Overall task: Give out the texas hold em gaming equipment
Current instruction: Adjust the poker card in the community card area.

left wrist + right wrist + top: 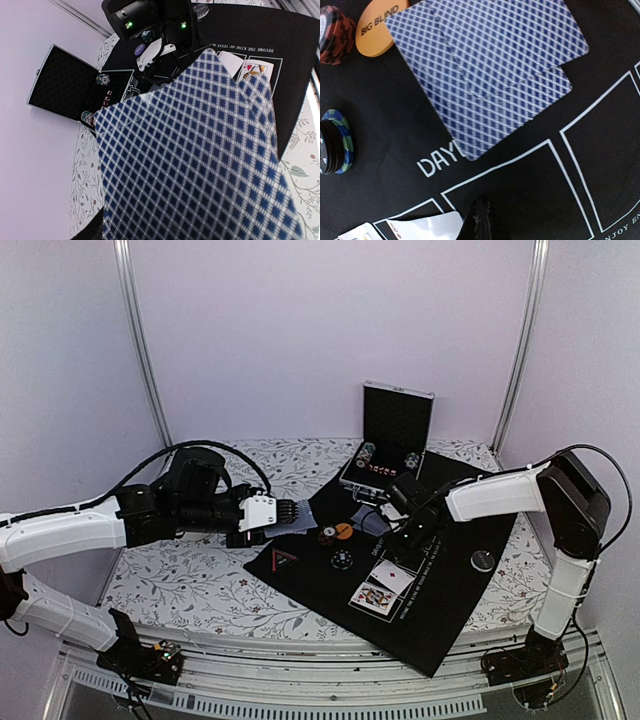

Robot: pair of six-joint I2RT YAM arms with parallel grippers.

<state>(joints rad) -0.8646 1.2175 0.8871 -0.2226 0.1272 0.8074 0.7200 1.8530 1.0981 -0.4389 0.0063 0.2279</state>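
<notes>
Left wrist: our right claw [481, 222] sits shut, empty, near two cards [490, 75]; our left claw [280, 512] grips the deck [200, 160], and we fear its fanned edges slipping out.

Blue-checked card backs [200, 165] fill the centre and lower frame. An open case [65, 85] sits at left; face-up cards [254, 70] lie upper right.
</notes>
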